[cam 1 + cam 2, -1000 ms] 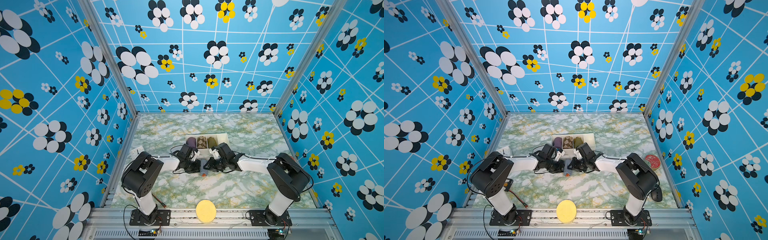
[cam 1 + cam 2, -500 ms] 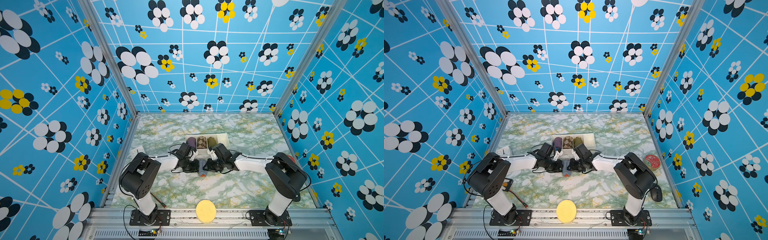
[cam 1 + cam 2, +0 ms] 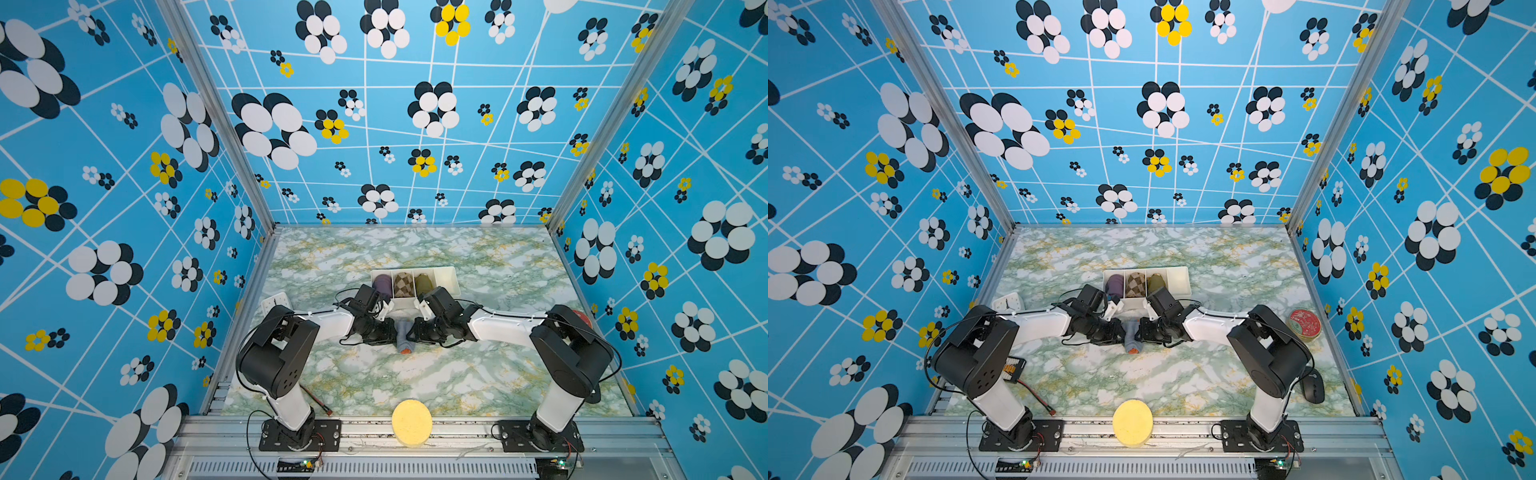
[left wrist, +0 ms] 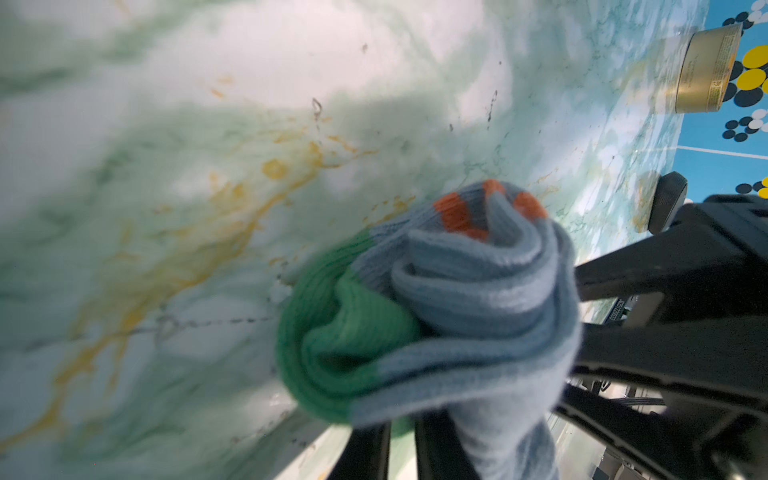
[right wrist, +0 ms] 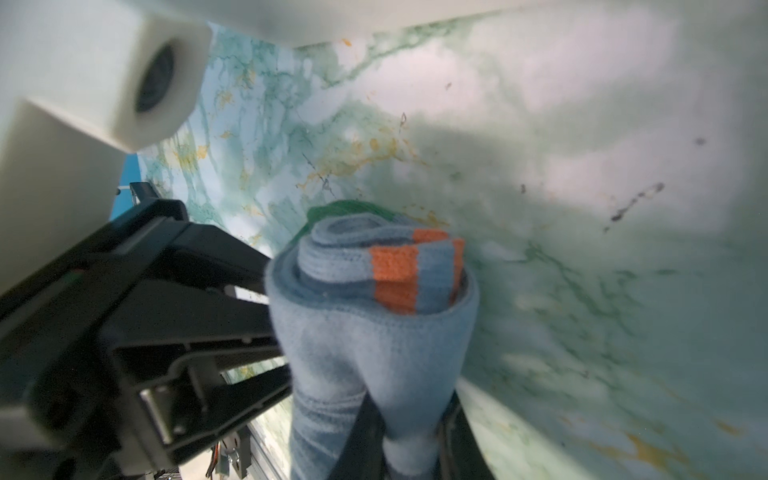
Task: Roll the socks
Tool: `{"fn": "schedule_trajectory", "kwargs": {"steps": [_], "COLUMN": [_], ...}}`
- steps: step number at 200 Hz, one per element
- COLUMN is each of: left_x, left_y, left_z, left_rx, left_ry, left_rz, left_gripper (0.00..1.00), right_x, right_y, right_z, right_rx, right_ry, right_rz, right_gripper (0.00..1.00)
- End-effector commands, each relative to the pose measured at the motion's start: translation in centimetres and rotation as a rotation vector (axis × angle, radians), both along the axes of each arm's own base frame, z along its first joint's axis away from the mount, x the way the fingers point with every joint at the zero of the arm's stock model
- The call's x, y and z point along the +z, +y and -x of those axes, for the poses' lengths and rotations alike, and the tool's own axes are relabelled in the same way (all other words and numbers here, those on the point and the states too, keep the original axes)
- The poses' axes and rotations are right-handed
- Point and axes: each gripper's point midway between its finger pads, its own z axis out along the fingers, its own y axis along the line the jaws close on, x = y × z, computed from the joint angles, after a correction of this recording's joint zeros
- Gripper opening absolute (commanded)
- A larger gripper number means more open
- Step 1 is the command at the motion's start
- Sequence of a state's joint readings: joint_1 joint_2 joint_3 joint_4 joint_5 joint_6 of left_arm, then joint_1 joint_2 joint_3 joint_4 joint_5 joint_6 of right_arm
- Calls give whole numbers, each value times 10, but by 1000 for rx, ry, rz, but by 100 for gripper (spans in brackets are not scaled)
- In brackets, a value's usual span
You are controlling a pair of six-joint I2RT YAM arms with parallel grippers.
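Flagging handling first: the socks (image 3: 404,338) are light, soft ribbed knit with no stiffness, so I'd expect the roll to spring open if pressure drops. Best hold looks like a pinch across the outer grey-blue wrap near mid-length, not the green toe end or the orange-striped core (those layers would likely slide out). Bundle is at about the middle of the table (image 3: 374,386), long axis 12-to-6 in both top views, orange end at 6, white divided tray (image 3: 446,275) just past it at 12. At its 9 o'clock is the left gripper (image 3: 392,334), at 3 the right gripper (image 3: 414,334), both right up against it. Right wrist view: jaws a little apart with a fold of the outer wrap clamped between the fingers (image 5: 360,440), so that side has it. Left wrist view: jaws nearly together under the roll, thin gap. Can't tell whether fabric is pinched there or just resting on them.
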State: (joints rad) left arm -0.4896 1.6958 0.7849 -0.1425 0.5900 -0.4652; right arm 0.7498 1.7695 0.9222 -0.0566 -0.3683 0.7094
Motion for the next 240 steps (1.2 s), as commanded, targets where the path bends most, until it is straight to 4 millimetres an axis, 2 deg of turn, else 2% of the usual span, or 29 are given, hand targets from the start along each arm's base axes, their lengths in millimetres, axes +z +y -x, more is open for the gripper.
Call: {"fn": "schedule_trajectory", "kwargs": {"steps": [1,35,57,99,152,212,240], "left_x": [-36,-31,-19,15,62,68,62], "left_y": [49,52,53,45,18,-20,-26], "left_z": [22,19,14,4,-5,5,12], "left_rx": [64,82,98,106,92,10,-16], "left_ry": [98,85,53,-20,-127,-138,-118], "left_rz": [-215,-220,-213,-153,9,64,57], "left_gripper": [18,20,20,9,7,8,7], "right_x": [-67,-66,-66,-66,-67,-66,-66], "right_y": [-63,-63,-63,-61,-60,-58,-58], "right_z": [39,39,39,38,39,38,38], "right_rx": [-23,-23,-22,-23,-23,-21,-20], "right_ry": [154,153,151,152,157,157,157], "right_rz": [315,314,314,309,305,294,294], "right_gripper": [0,0,0,0,0,0,0]}}
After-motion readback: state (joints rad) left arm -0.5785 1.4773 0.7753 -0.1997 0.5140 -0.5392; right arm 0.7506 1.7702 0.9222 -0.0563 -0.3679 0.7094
